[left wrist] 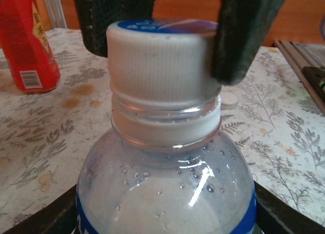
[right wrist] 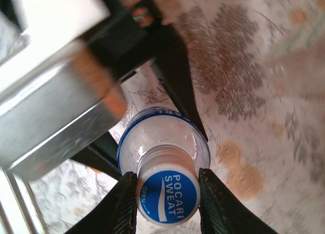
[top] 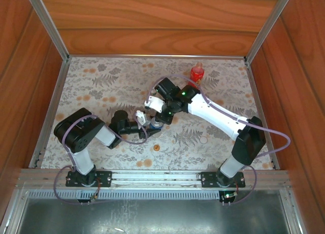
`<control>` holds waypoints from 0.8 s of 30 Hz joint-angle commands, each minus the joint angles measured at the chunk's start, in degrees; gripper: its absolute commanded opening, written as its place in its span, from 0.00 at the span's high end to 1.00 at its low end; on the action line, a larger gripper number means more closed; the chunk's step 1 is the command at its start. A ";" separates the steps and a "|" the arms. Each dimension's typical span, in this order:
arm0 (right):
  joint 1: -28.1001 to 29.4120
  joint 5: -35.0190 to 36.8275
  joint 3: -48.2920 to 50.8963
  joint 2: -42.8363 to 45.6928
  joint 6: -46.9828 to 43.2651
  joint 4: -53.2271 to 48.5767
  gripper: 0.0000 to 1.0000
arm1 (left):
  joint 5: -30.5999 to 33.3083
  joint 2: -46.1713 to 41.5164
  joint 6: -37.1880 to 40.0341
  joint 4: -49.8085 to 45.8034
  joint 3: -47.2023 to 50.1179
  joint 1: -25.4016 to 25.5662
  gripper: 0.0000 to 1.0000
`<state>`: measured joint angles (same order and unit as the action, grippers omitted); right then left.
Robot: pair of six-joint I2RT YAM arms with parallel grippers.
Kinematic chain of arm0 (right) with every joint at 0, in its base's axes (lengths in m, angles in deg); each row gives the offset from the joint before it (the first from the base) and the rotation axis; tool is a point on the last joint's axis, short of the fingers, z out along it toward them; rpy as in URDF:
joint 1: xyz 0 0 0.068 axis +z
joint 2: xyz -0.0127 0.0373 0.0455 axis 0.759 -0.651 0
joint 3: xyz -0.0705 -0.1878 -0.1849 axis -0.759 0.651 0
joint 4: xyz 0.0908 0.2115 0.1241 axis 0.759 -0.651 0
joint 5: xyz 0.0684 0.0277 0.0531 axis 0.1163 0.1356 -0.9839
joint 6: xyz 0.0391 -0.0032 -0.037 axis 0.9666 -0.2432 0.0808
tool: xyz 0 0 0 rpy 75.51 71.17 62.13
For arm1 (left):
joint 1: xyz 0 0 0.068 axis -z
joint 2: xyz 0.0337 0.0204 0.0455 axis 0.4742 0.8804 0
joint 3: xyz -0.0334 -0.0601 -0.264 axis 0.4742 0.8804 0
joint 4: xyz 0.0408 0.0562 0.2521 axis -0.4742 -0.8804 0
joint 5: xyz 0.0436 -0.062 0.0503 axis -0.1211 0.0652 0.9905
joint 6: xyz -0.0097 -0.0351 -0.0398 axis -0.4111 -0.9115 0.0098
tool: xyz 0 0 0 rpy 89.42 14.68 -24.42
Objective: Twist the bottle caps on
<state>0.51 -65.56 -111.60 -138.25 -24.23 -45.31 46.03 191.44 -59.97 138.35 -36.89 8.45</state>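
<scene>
Screwing step: right gripper (right wrist: 168, 193) is pinching the blue cap (right wrist: 167, 197), left gripper (left wrist: 165, 213) is probably clamping the bottle (left wrist: 167, 188) from 9 o'clock, needing steady twisting next.

The short bottle (top: 155, 124) stands upright mid-counter (top: 101, 81), the top cap (left wrist: 160, 61) on its neck. The left gripper (top: 147, 123) closes its jaws on the bottle's body from the left. The right gripper (right wrist: 167, 193) pinches the top cap from above. The taller bottle (top: 197, 73) stands far behind, to the right. A loose cap (top: 156, 147) lies nearer, and another cap (top: 203, 139) lies to the right.
</scene>
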 commanded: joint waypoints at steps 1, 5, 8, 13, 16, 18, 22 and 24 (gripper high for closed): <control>0.06 10.87 -0.09 0.29 25.80 -5.65 0.94 | 3.02 -0.16 -0.33 -4.29 -0.53 -0.49 0.44; 1.09 8.29 -0.19 0.46 32.70 -7.91 0.88 | 3.59 0.46 0.03 -4.30 -1.23 -0.25 0.44; 1.08 8.86 -0.45 0.84 30.54 -8.66 0.81 | 3.43 0.53 0.11 -4.29 -1.57 0.25 0.44; 1.01 5.54 -1.79 4.27 22.23 -6.92 0.59 | 3.01 0.39 0.74 -4.43 -0.72 0.57 0.44; 0.92 3.45 -0.23 8.36 12.37 -4.29 0.42 | 2.25 0.81 1.35 -4.42 0.01 0.59 0.44; 0.74 0.25 1.76 11.13 3.91 -3.20 0.37 | 1.64 0.97 2.01 -4.46 0.58 0.51 0.44; 0.56 -6.35 5.66 15.16 -11.36 -1.86 0.36 | 0.09 0.98 3.49 -4.69 1.58 0.58 0.44; 0.41 -8.23 6.61 16.05 -19.25 -1.67 0.36 | -1.18 1.03 4.34 -4.77 2.10 0.60 0.44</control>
<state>1.47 -68.06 -106.92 -122.32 -27.59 -47.32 46.66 191.44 -57.76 138.31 -36.89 9.21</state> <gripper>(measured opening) 0.642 0.615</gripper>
